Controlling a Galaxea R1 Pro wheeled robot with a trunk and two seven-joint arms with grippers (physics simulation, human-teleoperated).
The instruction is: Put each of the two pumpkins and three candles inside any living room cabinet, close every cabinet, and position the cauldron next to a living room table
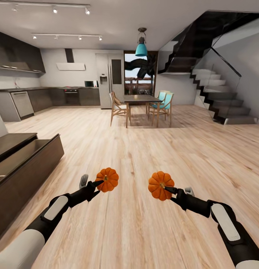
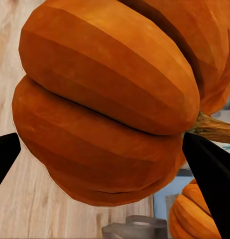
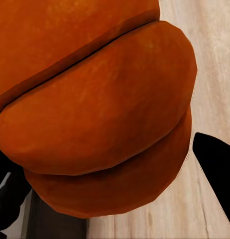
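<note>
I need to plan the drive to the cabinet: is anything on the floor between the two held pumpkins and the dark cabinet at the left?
Nothing visible. The left pumpkin and right pumpkin hang over bare wood floor; the open-topped cabinet lies left, unobstructed.

Ahead of you a pale wood plank floor (image 1: 144, 157) runs back to a dark rectangular dining table (image 1: 142, 99), with light wooden chairs (image 1: 117, 106) on one side and teal-cushioned wooden chairs (image 1: 165, 102) on the other, under a teal bell-shaped pendant lamp (image 1: 141, 47). To your left you have dark kitchen counters (image 1: 47, 89) carrying a steel dishwasher front (image 1: 23, 104), a white range hood (image 1: 70, 66) on the wall above, and a tall pale grey refrigerator (image 1: 109, 80) at the counters' far end. To your right a dark staircase with a glass balustrade (image 1: 223, 97) climbs along the white wall.
</note>
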